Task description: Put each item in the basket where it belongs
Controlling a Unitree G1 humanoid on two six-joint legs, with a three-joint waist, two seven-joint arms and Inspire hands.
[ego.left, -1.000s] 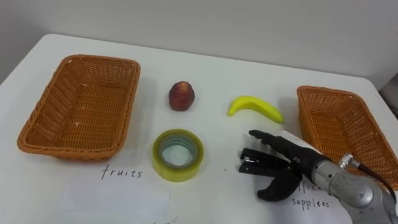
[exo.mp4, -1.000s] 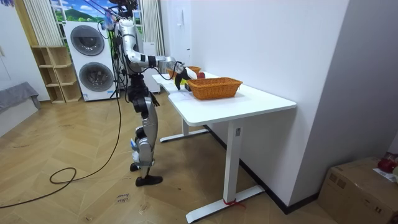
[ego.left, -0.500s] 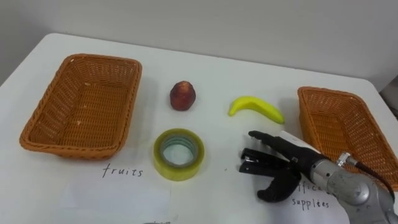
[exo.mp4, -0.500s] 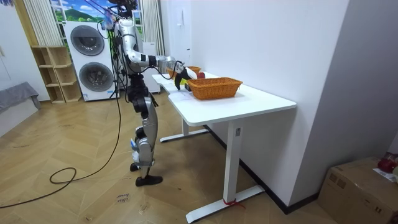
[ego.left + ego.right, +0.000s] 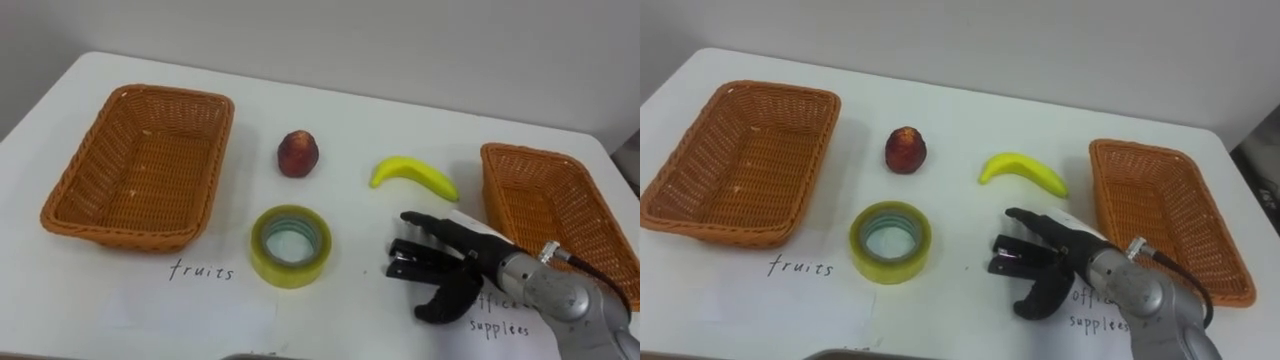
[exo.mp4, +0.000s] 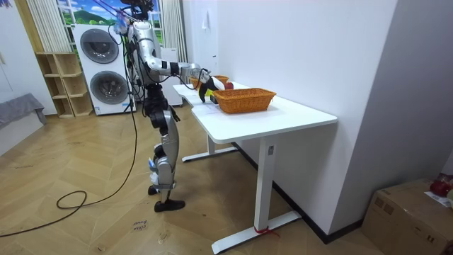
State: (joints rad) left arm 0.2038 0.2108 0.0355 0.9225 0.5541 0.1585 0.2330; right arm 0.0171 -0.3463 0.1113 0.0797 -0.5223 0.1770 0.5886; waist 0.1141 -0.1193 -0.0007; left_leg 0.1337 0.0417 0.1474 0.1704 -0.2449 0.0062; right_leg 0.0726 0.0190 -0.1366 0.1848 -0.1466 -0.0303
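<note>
- Tape (image 5: 290, 246), a yellow roll lying flat with its hole up, sits on the counter (image 5: 340, 110) between the two baskets, closer to the left one and near the front edge
- Right hand (image 5: 455, 265) hangs low over the counter to the tape's right, near it but apart
- The hand's fingers (image 5: 415, 218) are straight and a little spread, with the thumb hooked down on the robot's side, and it appears to hold nothing
- Those fingers point to the robot's left, almost straight at the roll, so the tape lies in line with them and, as I judge it, a short sideways reach away
- Being round, the roll has no long axis to line up with, so a grip over its rim should work from this side
- Banana (image 5: 414, 175) lies just beyond the hand, farther from the robot, with its long axis running left to right across the counter, roughly along the fingers
- Peach (image 5: 298, 154) sits beyond the tape, well left of the hand
- Right basket (image 5: 530, 152) is on the wrist side of the hand and empty; if the tape belongs there, the carry would run opposite to the reach
- Left basket (image 5: 217, 160) is also empty and lies past the tape from the hand, so the fruit would have to cross the counter to reach it
- Likely step: the right hand, working on this side of the counter, is set to go for the black stapler between its fingers and thumb
</note>
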